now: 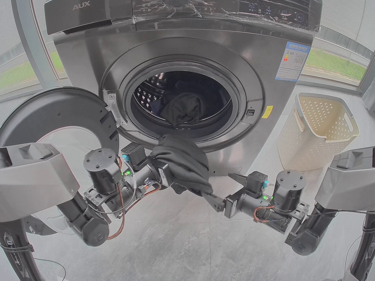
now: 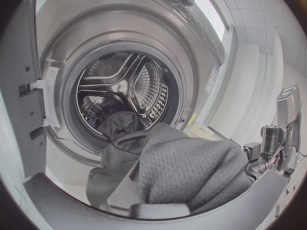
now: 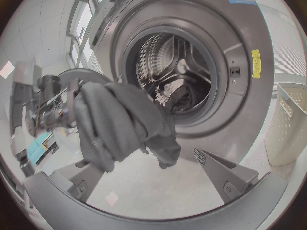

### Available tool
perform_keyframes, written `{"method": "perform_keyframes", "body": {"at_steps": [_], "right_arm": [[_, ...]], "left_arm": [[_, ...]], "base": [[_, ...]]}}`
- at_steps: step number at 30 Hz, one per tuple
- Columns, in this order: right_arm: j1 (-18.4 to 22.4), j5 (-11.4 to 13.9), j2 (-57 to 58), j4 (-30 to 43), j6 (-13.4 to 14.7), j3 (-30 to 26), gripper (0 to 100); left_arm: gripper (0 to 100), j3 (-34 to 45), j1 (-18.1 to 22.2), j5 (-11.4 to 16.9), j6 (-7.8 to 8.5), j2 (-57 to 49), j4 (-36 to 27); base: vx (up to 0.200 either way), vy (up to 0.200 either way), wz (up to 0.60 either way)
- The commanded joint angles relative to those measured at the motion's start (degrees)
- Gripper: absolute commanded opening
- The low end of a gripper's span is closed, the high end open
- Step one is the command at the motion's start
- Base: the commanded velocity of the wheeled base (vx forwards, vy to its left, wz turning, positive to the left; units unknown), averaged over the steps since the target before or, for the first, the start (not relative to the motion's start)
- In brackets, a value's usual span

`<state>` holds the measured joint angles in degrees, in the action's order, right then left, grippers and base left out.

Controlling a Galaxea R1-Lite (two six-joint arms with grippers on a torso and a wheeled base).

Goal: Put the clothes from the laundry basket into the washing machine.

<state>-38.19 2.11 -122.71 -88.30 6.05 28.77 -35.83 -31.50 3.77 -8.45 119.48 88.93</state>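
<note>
— How will the dark garment (image 1: 183,164) handle?

— Soft, light and limp, I'd judge; it sags wherever you don't hold it. Your left hand (image 1: 168,176) is closed on its bunched middle, just below the washing machine's (image 1: 90,55) open mouth. A tail hangs toward your right hand (image 1: 225,190), which is spread wide and holds nothing. Take the bunch, not an edge.

— And the containers?

— The drum (image 1: 150,94) holds another dark piece (image 1: 183,109), slumped at the lip. The laundry basket (image 1: 318,131) stands on the floor (image 1: 175,246) at the machine's right; what shows of its inside is bare.
</note>
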Motion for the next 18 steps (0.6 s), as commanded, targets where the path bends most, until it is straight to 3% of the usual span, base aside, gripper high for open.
{"method": "perform_keyframes", "body": {"at_steps": [1,5,10,18], "right_arm": [[-3.1,4.0,6.1,-0.1,-1.7,-10.2,100],[-2.8,4.1,6.6,-0.1,-1.7,-13.1,100],[2.7,3.9,5.0,-0.1,-1.8,-14.1,100],[3.9,4.0,9.0,-0.1,-1.8,-18.1,100]], "left_arm": [[0,9.6,-0.1,0.1,0.10,-10.8,0.6],[0,11.0,0.5,0.2,-0.08,-12.7,0.6],[0,13.0,0.6,0.3,-0.43,-13.9,0.5],[0,14.7,-0.1,0.2,-0.52,-14.4,0.7]], "base": [[0.000,0.000,0.00],[0.000,0.000,0.00],[0.000,0.000,0.00],[0.000,0.000,0.00]]}}
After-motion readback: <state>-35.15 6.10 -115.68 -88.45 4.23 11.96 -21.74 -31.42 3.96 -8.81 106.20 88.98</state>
